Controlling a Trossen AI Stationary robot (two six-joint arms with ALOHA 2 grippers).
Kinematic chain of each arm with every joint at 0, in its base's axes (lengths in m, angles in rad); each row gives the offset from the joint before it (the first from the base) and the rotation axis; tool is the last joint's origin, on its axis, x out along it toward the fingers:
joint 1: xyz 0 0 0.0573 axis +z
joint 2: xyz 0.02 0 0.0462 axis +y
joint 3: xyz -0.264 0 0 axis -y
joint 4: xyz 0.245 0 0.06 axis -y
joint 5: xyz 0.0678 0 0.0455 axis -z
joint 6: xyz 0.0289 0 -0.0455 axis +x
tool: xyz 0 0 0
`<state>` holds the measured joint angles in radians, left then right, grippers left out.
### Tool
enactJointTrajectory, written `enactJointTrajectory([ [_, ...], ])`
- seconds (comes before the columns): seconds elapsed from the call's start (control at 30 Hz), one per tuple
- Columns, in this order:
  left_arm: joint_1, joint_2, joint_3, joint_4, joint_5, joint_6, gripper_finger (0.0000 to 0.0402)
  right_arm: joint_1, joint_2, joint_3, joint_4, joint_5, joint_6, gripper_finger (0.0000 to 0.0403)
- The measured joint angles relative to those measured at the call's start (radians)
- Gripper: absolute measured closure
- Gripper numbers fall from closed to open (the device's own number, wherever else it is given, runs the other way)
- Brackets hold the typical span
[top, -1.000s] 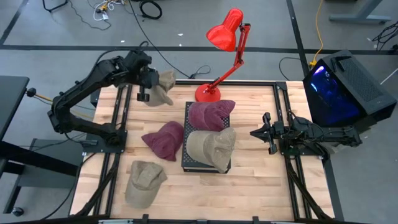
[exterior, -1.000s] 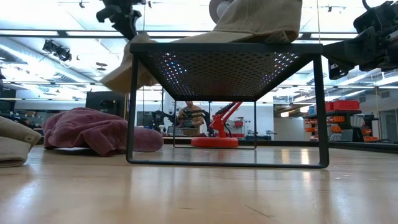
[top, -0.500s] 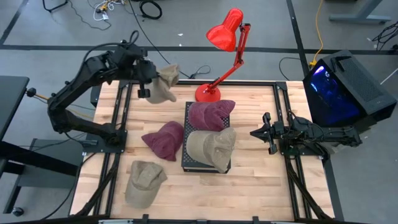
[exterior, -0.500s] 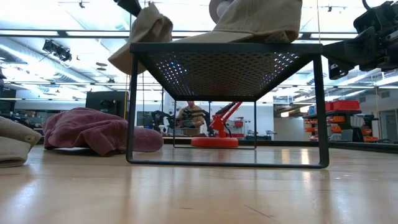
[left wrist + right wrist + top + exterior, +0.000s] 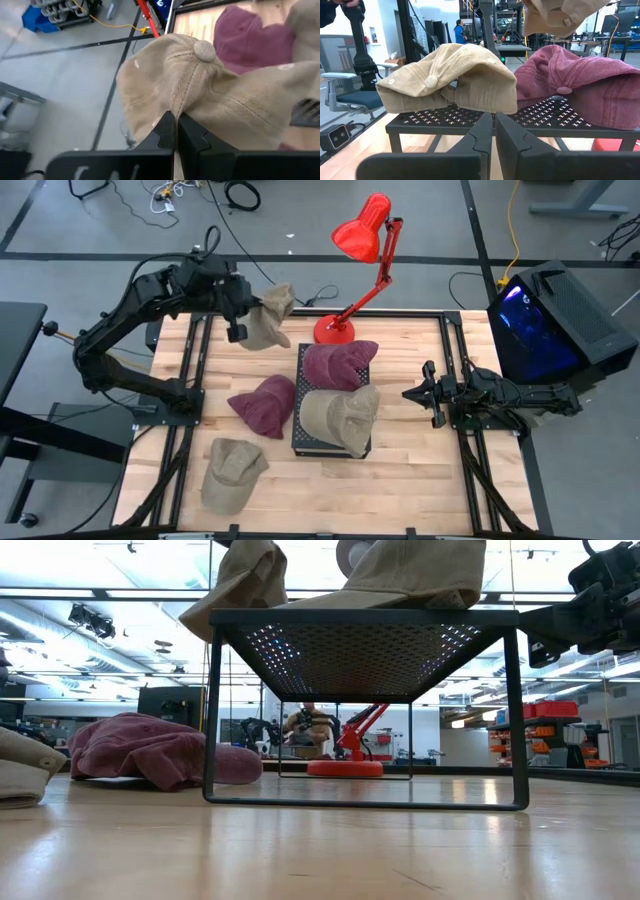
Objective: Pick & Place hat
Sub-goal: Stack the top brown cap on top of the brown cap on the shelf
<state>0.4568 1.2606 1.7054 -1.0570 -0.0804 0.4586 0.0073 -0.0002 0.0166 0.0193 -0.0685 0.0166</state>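
Note:
A tan cap [image 5: 268,318] hangs in the air off my left gripper [image 5: 243,315], above the table's far-left part, just left of the black perforated rack [image 5: 300,442]. The low view shows the cap [image 5: 245,580] higher than the rack top [image 5: 365,616]. On the rack lie a maroon cap [image 5: 340,363] and a tan cap [image 5: 340,418], resting on their brims and crowns. My left gripper [image 5: 175,116] is shut on the hanging cap. My right gripper [image 5: 408,394] waits shut at the table's right side, level with the rack [image 5: 493,117]. My left gripper pinches a raised fold of the tan cap's crown cloth [image 5: 176,102] between its two fingers, below the top button [image 5: 202,50]. The cap is lifted clear of the table and hangs slack beside and below the fingers, its brim drooping.
A second maroon cap [image 5: 265,405] lies on the table left of the rack, and another tan cap [image 5: 232,472] lies near the near-left corner. A red desk lamp [image 5: 360,270] stands at the far edge behind the rack. Bare wood shows right of the rack.
My left gripper has risen and moved toward the table's right, toward the rack, staying shut on the tan cap. The cap has gone up with it, from hanging partly below the rack top's height to above it, and now sits closer to the rack's far-left corner.

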Motion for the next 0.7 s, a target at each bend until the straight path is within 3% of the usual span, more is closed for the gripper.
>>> enactJointTrajectory([
  [0.33, -0.11, 0.0, 0.0, -0.001, 0.0, -0.207, 0.0396, 0.0, 0.0, 0.0, 0.0, 0.0, 0.0, 0.0376],
  [0.7, -0.312, 0.0, 0.0, 0.096, 0.0, -0.213, 0.0396, 0.0, 0.0, 0.0, 0.0, 0.0, 0.0, 0.0376],
])
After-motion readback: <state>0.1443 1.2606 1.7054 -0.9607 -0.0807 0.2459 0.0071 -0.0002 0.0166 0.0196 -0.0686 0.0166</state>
